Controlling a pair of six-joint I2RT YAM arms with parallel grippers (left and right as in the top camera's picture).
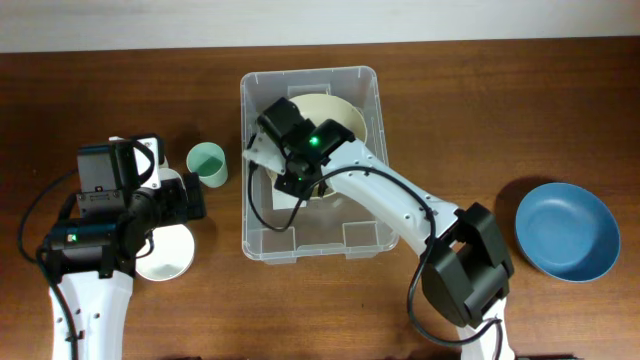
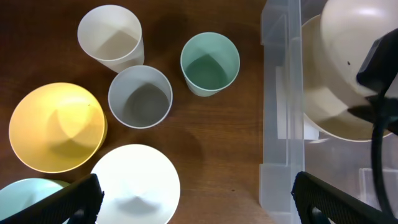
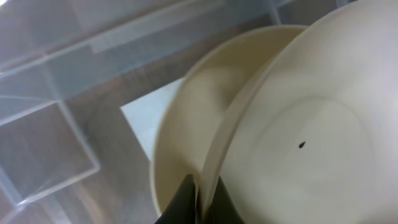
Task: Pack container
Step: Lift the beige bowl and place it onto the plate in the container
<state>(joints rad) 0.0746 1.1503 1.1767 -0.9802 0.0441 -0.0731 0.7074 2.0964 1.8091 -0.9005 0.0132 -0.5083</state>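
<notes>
Pinching rim of cream round plastic bowl (image 3: 298, 143), right tool (image 3: 198, 198) inside large clear rectangular plastic container (image 1: 244, 200). Risk: thin edge grip slips, bowl drops tilted.

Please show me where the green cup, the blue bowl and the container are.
green cup (image 1: 207, 163), overhead view, on its inner bottom.
blue bowl (image 1: 566, 230), overhead view, on the middle of its inside.
container (image 1: 300, 250), overhead view, on its near wall.
</notes>
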